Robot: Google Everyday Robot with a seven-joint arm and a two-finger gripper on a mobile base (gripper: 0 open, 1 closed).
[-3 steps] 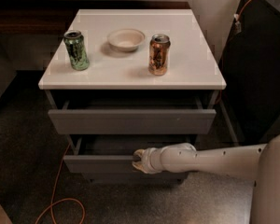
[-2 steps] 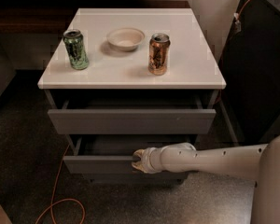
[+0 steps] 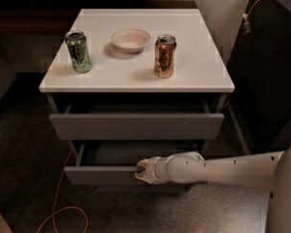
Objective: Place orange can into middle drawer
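Observation:
The orange can [image 3: 165,56] stands upright on the white cabinet top [image 3: 203,72], right of centre. The middle drawer [image 3: 102,174] is pulled part-way out below the top drawer front [image 3: 136,126], and its grey inside shows. My gripper [image 3: 141,171] is at the top edge of the middle drawer's front, near its middle, with the white arm reaching in from the right. The gripper is far below the orange can.
A green can [image 3: 78,51] stands at the left of the top, and a white bowl [image 3: 130,40] at the back centre. An orange cable [image 3: 58,198] lies on the dark floor at the left. A dark cabinet [image 3: 271,67] stands to the right.
The gripper has shifted slightly toward the camera, and the middle drawer front has come out a little with it. The cans and bowl have not moved.

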